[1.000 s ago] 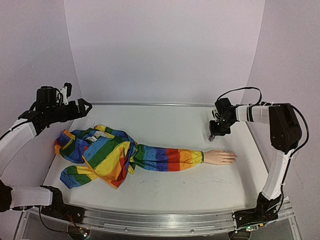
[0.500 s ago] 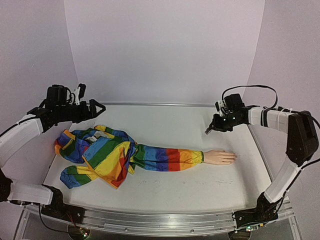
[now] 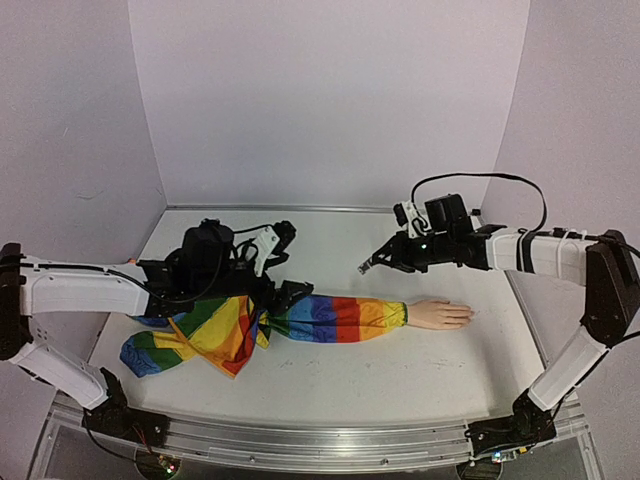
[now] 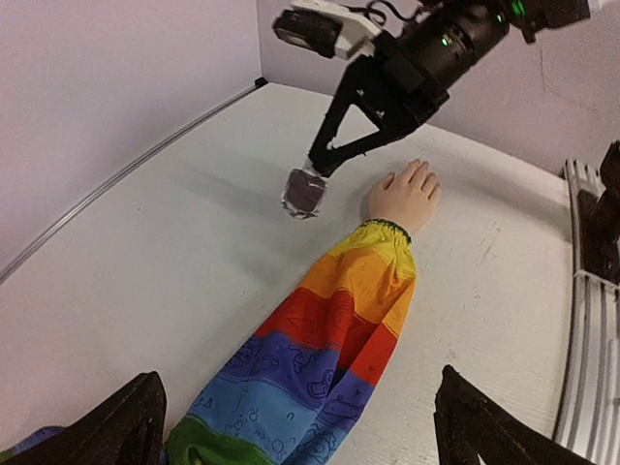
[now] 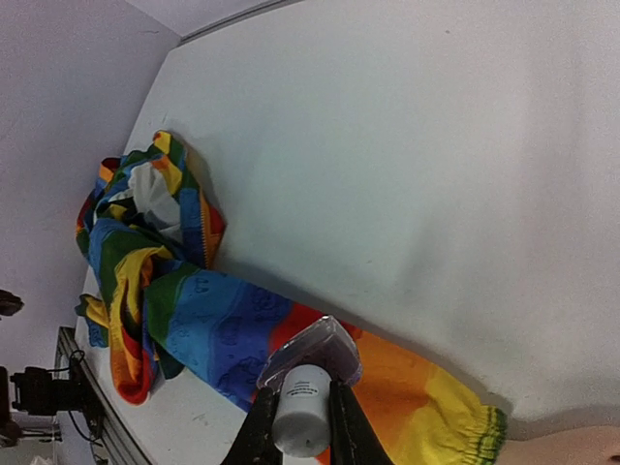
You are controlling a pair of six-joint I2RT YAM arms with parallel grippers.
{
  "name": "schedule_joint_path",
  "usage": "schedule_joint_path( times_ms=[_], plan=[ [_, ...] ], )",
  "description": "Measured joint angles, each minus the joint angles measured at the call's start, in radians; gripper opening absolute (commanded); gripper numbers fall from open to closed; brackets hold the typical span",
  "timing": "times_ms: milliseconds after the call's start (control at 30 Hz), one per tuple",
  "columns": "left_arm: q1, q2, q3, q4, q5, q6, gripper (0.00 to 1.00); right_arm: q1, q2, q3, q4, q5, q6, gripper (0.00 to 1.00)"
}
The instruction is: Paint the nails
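Right end effector (image 5: 302,431) tight around bottle (image 5: 312,356)

Table (image 3: 330,385): flat white top, with faint scuffs and grey marks toward the near side. A thin metal strip (image 3: 330,208) runs along the far edge where the top meets the back wall (image 3: 330,100). Left wall (image 3: 70,120) and right wall (image 3: 585,120) are the same pale lavender as the back wall, matte and plain. A ribbed aluminium rail (image 3: 300,438) runs along the near edge. Light even and diffuse; shadows soft.
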Motion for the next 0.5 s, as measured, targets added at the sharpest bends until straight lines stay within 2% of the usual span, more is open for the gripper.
schedule_joint_path(
  times_ms=[267,500],
  plan=[
    [-0.130,0.163,0.015,0.153,-0.165,0.253,0.91,0.105,0.000,0.043,0.068,-0.065,0.080,0.00],
    [-0.169,0.266,0.058,0.259,-0.253,0.373,0.81,0.164,0.001,0.084,0.079,-0.070,0.108,0.00]
  ],
)
